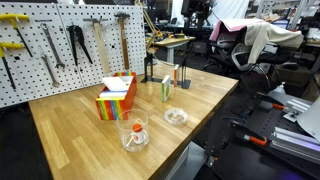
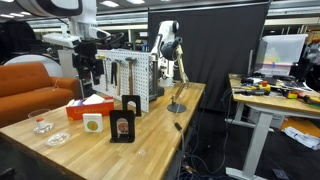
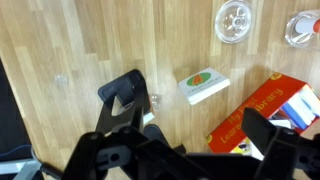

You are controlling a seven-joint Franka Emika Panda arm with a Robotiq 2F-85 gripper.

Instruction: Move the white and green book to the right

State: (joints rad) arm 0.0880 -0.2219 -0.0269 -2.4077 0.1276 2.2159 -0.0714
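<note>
The white and green book [image 1: 166, 88] stands upright near the middle of the wooden table [image 1: 70, 125], between the rainbow-striped box [image 1: 116, 97] and a slim red-and-white upright item [image 1: 178, 76]. In an exterior view the book [image 2: 92, 123] faces the camera beside a black frame [image 2: 124, 120]. In the wrist view the book [image 3: 203, 85] is seen from above, ahead of my gripper [image 3: 190, 150]. My gripper [image 2: 88, 66] hangs high above the box [image 2: 95, 104], open and empty. It is in frame in both exterior views.
A glass bowl [image 1: 175, 116] and a glass holding an orange object [image 1: 135, 132] sit near the table's front edge. A black upright item [image 1: 148, 68] stands behind the book. A pegboard with tools [image 1: 60, 45] lines the back. A lamp stand [image 2: 177, 100] is at the table's far end.
</note>
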